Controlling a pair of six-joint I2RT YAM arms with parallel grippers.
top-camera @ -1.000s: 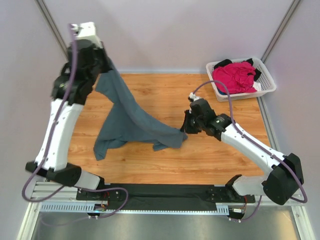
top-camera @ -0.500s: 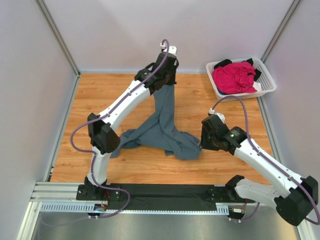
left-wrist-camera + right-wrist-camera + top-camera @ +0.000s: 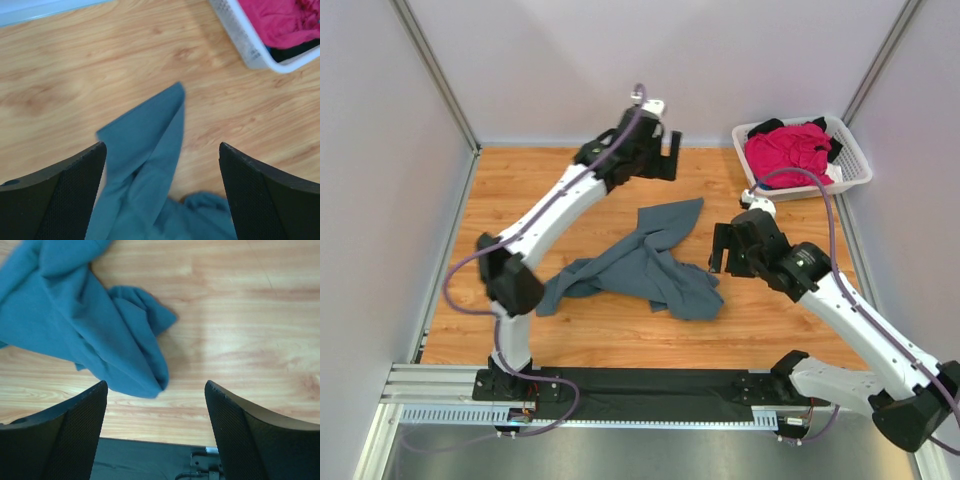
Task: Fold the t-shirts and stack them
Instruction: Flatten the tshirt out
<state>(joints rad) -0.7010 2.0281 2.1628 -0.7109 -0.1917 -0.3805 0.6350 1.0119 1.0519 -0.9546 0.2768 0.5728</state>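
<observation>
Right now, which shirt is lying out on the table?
The blue-grey shirt, crumpled loose on the table. The pink shirt and the black one are heaped in the basket.

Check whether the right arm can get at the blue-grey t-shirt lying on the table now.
Probably yes. The right gripper hangs open just beside the right edge of the crumpled blue-grey t-shirt, nothing between them but bare table; the left gripper is off at the far side.
</observation>
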